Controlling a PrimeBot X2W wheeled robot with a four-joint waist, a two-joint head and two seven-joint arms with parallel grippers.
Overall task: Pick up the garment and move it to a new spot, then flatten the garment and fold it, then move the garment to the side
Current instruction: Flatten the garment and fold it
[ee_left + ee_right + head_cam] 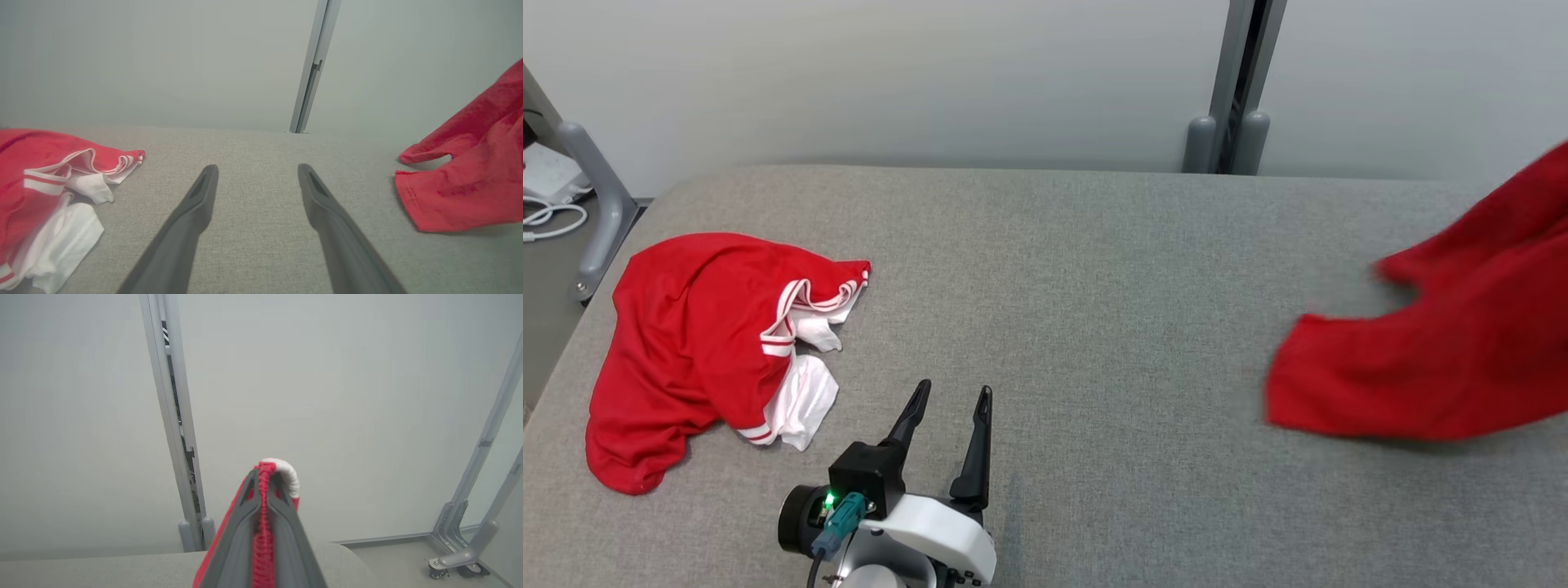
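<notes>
A red garment (1445,351) hangs at the right of the grey padded table (1094,286), its upper part lifted off the right edge of the head view and its lower edge resting on the surface. In the right wrist view my right gripper (264,473) is shut on a bunched fold of this red garment (263,539), with a white trim (288,475) curling over the tips. My left gripper (954,389) stands open near the table's front, with nothing between its fingers. In the left wrist view that left gripper (257,168) points across bare table, the lifted garment (470,183) to its right.
A second red-and-white garment (694,343) lies crumpled at the table's left, also in the left wrist view (36,179). Grey posts (1225,139) stand behind the far edge. A grey frame leg (596,196) and white cables (547,212) sit off the left corner.
</notes>
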